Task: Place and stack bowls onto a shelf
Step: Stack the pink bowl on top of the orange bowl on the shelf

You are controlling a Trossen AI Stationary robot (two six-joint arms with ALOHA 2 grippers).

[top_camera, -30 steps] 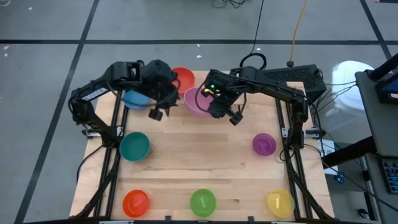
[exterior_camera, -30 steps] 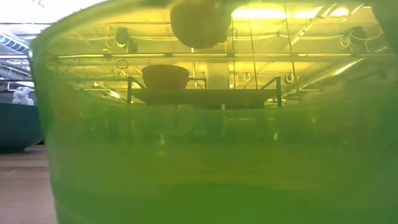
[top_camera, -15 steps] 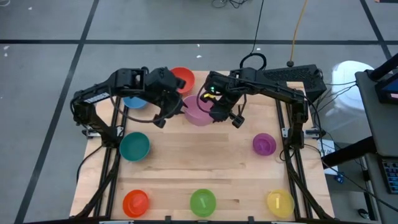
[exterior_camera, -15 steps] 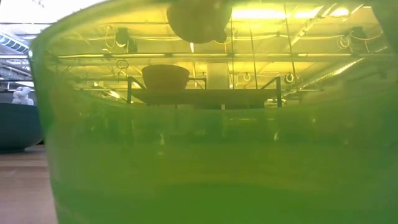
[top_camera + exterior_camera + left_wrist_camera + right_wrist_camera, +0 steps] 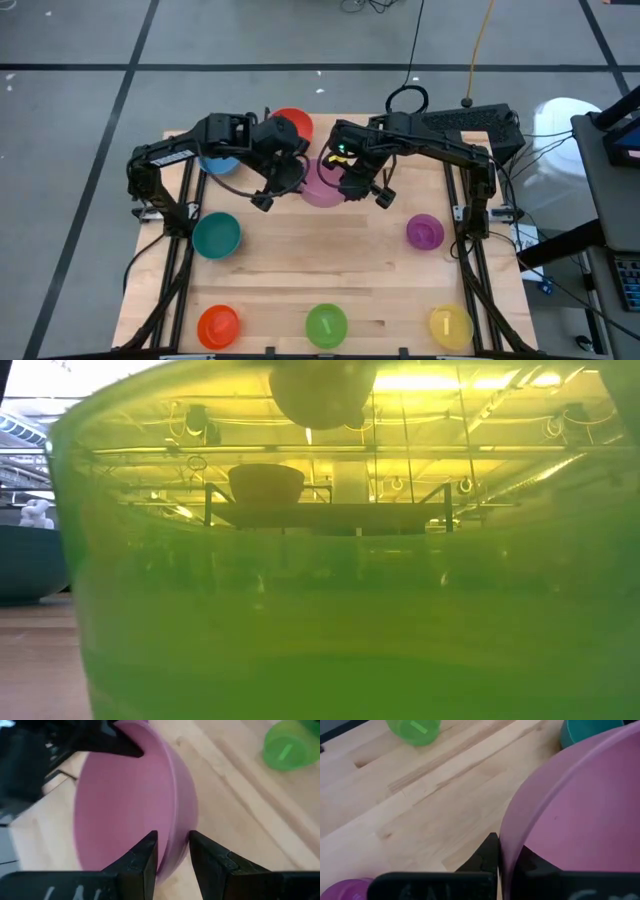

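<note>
A pink bowl (image 5: 322,183) hangs tilted above the far middle of the table, with my right gripper (image 5: 340,178) shut on its rim. My left gripper (image 5: 302,172) is open at the bowl's opposite side. Its two fingers (image 5: 145,852) stand astride the rim (image 5: 175,827), one inside and one outside; I cannot tell whether they touch. The shelf (image 5: 330,512) shows in the low view with one bowl (image 5: 265,485) resting on its top. A red bowl (image 5: 295,125) sits at the table's far edge, and a blue bowl (image 5: 215,160) lies beneath the left arm. My right gripper pinches the pink bowl's rim (image 5: 504,851), one finger (image 5: 489,854) outside the wall and the other inside the hollow. The fingers slant down from the table's right. The bowl hangs tilted and clear of the table.
A teal bowl (image 5: 217,236) and a purple bowl (image 5: 425,232) sit mid-table. An orange bowl (image 5: 218,325), a green bowl (image 5: 326,325) and a yellow bowl (image 5: 450,325) line the near edge. The green bowl (image 5: 320,590) fills the low view.
My left gripper has swung from above the blue bowl toward the table's right and a little down, reaching the pink bowl's rim, staying open. The blue bowl now shows less. My right gripper has kept the pink bowl nearly in place.
</note>
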